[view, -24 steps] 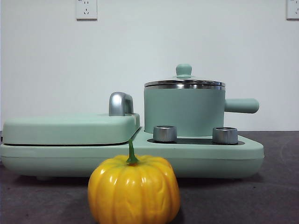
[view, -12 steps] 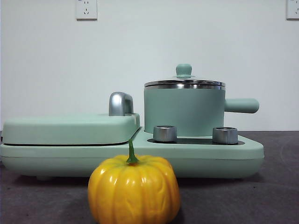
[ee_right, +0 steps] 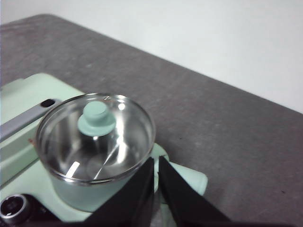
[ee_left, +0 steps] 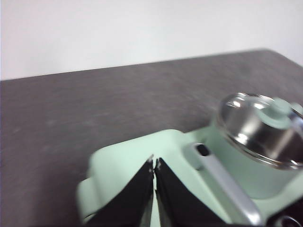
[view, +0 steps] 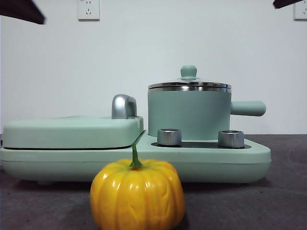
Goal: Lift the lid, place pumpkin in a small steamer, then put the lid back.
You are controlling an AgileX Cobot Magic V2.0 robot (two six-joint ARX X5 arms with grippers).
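Pumpkin (view: 137, 194) sits nearest us on the desk (view: 283, 201), untouched. Behind it the small steamer (view: 189, 115) wears its lid (view: 189, 85), so lifting that lid comes first. We hold our right claw (ee_right: 155, 163) pressed together above the pot; it must spread over the knob. Our left claw (ee_left: 154, 164), also pressed together, hangs over the griddle cover (view: 72, 132). Dark arm tips now show at both top corners, absent half a second ago.

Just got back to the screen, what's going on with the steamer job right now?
Nothing is being handled yet. The lid sits on the small steamer, and the pumpkin stands on the table in front of the appliance. The left gripper hangs over the flat griddle cover, jaws shut and empty. The right gripper hangs above the steamer's side handle, also shut and empty.
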